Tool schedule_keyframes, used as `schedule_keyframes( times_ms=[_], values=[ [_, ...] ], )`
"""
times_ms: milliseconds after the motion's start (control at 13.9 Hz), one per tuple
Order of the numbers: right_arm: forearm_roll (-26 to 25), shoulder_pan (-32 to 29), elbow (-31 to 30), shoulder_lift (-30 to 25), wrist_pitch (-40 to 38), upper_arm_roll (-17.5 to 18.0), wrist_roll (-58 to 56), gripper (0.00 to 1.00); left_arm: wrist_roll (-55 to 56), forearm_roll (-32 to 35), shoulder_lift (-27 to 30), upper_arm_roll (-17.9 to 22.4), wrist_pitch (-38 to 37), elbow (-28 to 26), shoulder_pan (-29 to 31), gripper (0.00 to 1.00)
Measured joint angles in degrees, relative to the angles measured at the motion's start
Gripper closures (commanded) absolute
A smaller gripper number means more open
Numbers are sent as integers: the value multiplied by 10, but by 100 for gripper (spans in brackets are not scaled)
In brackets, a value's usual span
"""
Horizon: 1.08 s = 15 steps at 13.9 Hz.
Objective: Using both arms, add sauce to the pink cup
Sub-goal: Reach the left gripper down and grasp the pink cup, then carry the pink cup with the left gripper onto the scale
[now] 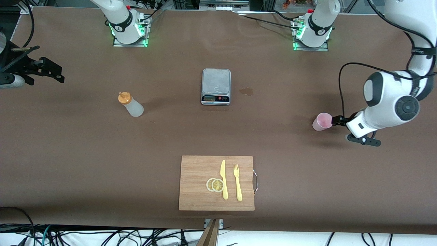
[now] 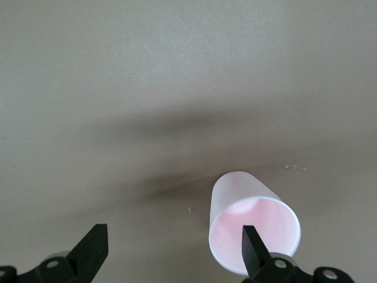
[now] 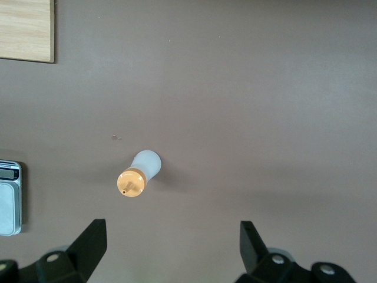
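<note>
Nearest the front camera lies the wooden cutting board [image 1: 216, 182], carrying two lemon slices [image 1: 215, 185], a yellow knife [image 1: 223, 179] and a yellow fork [image 1: 237, 182]; none of that concerns me.

Next comes the pink cup [image 1: 322, 121], standing upright toward my left arm's end of the table; my left gripper [image 1: 336, 120] is still moving above its rim, spread wide, holding nothing; in the left wrist view one finger [image 2: 253, 247] overlaps the rim of the cup [image 2: 253, 227] while the other [image 2: 91, 250] stands well clear, so the cup is off centre between them. I judge the cup very light and thin-walled; it will slide or tip at a nudge and buckle under a hard squeeze, so I would take it across the upper wall, just under the rim, gently.

A little farther, toward my right arm's end, stands the sauce [image 1: 130, 105], orange cap up; my right gripper [image 1: 51, 72] hangs in the air over the table's end, fingers parted and empty; the right wrist view looks down on the bottle [image 3: 138, 174]. The bottle looks soft and smooth; I judge a firm grip on its mid-body safest, since too hard a pinch would push sauce out early.

Farthest sits the kitchen scale [image 1: 216, 86], with a small stain [image 1: 246, 91] beside it.
</note>
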State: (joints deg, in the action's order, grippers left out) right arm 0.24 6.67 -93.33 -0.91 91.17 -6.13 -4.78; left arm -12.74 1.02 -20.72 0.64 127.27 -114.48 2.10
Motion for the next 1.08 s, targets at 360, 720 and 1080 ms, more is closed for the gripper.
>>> schedule_keyframes(
  times_ms=[360, 720, 1080],
  values=[
    [0, 0, 0, 0, 0, 0, 0, 0, 0, 0, 0, -3, 36, -49, -2, 66],
    [-1, -5, 0, 0, 1, 0, 0, 0, -1, 0, -5, -11, 36, -57, -3, 100],
    [0, -13, 0, 5, 0, -1, 0, 0, -1, 0, 1, -29, 5, -32, -7, 100]
  ],
)
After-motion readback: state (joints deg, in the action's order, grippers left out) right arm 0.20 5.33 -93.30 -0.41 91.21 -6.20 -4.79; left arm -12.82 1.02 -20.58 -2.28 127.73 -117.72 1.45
